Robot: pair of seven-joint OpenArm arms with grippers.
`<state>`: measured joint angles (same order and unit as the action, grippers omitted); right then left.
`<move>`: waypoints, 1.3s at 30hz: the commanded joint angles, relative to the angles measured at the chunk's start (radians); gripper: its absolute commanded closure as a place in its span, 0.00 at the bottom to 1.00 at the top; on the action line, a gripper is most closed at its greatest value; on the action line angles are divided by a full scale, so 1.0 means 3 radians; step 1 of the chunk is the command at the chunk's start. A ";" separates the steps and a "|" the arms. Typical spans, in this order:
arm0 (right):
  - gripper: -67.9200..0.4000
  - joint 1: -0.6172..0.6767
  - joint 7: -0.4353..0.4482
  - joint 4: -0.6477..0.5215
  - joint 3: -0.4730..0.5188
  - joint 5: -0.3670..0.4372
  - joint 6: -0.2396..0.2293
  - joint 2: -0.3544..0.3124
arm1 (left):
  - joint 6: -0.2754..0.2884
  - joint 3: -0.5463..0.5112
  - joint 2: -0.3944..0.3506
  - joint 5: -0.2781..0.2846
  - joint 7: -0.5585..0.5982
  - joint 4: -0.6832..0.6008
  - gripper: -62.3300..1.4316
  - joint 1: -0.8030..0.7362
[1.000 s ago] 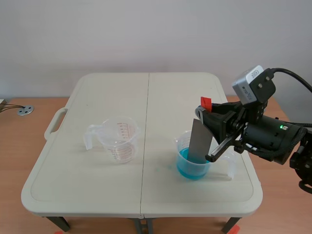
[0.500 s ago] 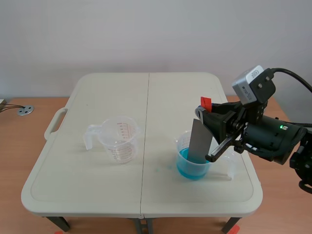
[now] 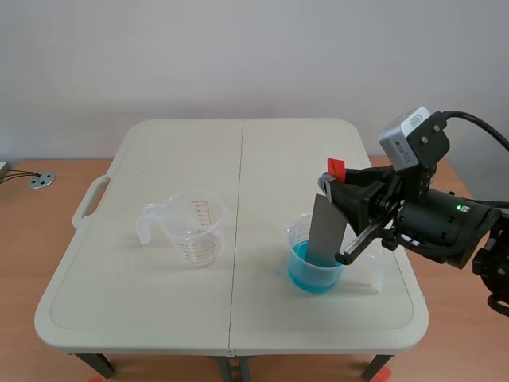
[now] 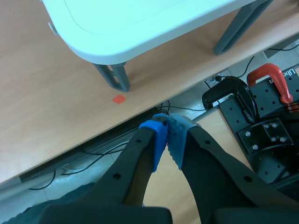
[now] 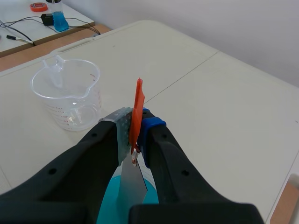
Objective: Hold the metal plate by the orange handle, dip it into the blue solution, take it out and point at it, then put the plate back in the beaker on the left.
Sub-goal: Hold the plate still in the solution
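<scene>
Holding still, nothing moved: right claw pinching orange handle, metal plate dipped in blue solution; lift-out next. Left claw pressed together.

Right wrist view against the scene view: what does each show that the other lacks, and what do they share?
Only the right wrist view: the right gripper with its fingers' pads pressed on the orange handle, and a small bottle of blue liquid on a side desk. Only the scene view: the whole table and the right arm's body. Both: the metal plate, the empty beaker and the blue solution.
</scene>
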<state>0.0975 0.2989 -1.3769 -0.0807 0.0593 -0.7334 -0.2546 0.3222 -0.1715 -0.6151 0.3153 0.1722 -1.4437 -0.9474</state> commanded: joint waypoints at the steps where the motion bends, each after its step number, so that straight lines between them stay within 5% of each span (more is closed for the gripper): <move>1: 0.98 0.0015 -0.0050 0.0025 0.0003 -0.0051 -0.0041 0.0001 | 0.0009 -0.0003 0.0018 0.0022 0.0036 -0.0053 0.94 0.0010; 39: 0.98 0.0018 0.0048 -0.0145 0.0013 -0.0048 -0.0041 -0.0011 | 0.0009 -0.0003 0.0018 0.0022 0.0037 -0.0053 0.94 0.0011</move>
<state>0.0982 0.3115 -1.3964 -0.0807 0.0368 -0.7338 -0.2550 0.3222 -0.1715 -0.6151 0.3153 0.1722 -1.4437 -0.9474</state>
